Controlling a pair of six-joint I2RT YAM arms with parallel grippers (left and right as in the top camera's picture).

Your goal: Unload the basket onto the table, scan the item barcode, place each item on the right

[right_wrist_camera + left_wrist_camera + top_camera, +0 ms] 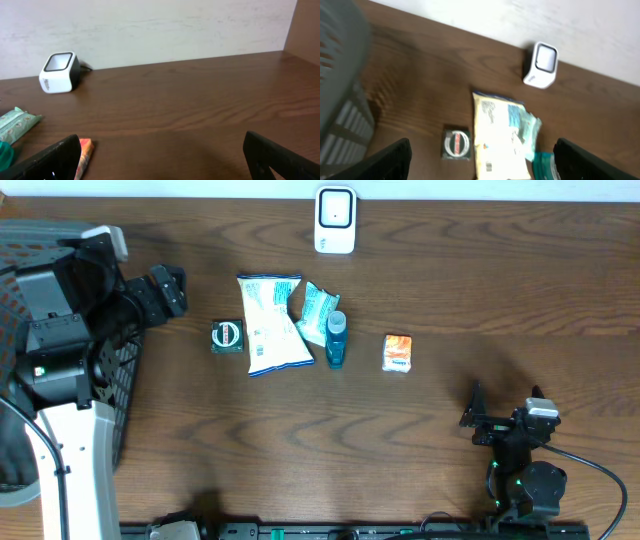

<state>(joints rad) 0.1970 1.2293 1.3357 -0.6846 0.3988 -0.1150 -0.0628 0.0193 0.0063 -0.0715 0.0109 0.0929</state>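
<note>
Overhead, my left gripper (176,290) hangs wide apart and empty left of the scanner (335,220), seemingly lining up on the white pouch (272,325) lying flat before the scanner, while my right gripper (470,408), equally spread, waits farther from it.

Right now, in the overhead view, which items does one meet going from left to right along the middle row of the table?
Dark green square box → white snack bag → teal packet → blue bottle → orange packet.
</note>
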